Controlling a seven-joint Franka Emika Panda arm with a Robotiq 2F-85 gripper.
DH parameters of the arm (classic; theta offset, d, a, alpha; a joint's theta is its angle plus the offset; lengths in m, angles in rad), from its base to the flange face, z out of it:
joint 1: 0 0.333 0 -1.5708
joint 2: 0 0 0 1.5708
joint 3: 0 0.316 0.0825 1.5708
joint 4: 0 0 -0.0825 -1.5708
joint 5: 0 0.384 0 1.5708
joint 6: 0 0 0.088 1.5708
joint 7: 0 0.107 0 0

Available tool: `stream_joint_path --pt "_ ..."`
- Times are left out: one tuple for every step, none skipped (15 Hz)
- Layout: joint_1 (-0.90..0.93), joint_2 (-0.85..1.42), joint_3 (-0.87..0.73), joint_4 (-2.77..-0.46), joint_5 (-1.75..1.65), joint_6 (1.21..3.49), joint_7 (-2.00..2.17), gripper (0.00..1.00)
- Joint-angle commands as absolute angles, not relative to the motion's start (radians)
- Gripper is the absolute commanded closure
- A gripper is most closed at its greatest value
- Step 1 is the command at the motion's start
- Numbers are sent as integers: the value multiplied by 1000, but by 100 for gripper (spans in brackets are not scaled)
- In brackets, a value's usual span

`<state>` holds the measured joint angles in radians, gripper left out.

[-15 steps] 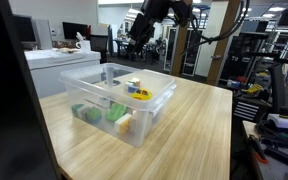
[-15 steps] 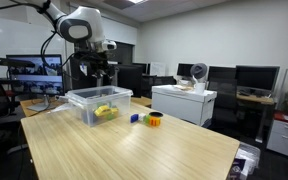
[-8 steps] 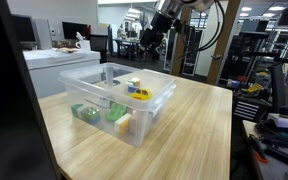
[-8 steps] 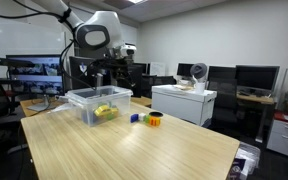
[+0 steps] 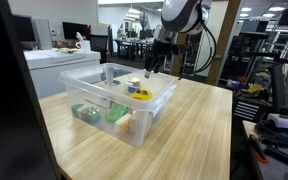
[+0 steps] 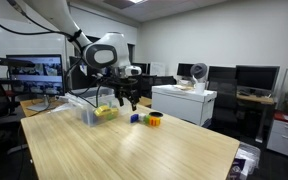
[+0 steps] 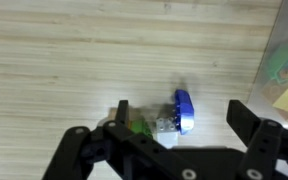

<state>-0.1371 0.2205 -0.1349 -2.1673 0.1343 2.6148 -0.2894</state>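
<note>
My gripper (image 7: 184, 115) is open and empty, its black fingers (image 7: 247, 118) spread wide above a small cluster of toy pieces on the wooden table. In the wrist view the cluster is a blue piece (image 7: 185, 110), a pale studded block (image 7: 164, 123) and a green piece (image 7: 139, 127), lying between the fingers. In both exterior views the gripper (image 5: 151, 69) (image 6: 127, 100) hangs just past the clear plastic bin (image 5: 94, 85) (image 6: 87, 110), above the blue toy (image 6: 136, 117). A yellow toy car (image 5: 140, 95) (image 6: 154, 118) lies close by.
The clear bin holds green and orange toys (image 5: 116, 114); its wall shows at the right edge of the wrist view (image 7: 284, 55). A white cabinet (image 6: 182, 102) stands behind the table. Desks, monitors and chairs fill the room around it.
The arm has swung from high behind the bin down to the toys beside it. The jaws have opened to full width.
</note>
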Motion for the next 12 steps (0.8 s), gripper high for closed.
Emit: stream_joint_path --pt "-123 261 -108 -2157 84 2649 -213 0" --pt "-117 274 -102 -2151 82 2657 -196 0" --pt "-112 287 -95 -2145 83 2671 -183 0" --pt "-105 298 -91 -2137 77 2676 -166 0" --pt "-99 308 -88 -2128 71 2689 -154 0" --pt "-93 326 -88 -2112 63 2703 -135 0" --pt "-88 343 -92 -2100 54 2718 -118 0" --pt "-85 361 -96 -2086 46 2729 -103 0" --pt "-82 382 -102 -2073 34 2746 -87 0" --pt "-80 397 -106 -2062 24 2758 -73 0" --pt "-76 415 -112 -2051 11 2767 -56 0" --pt "-73 434 -119 -2040 -1 2777 -42 0"
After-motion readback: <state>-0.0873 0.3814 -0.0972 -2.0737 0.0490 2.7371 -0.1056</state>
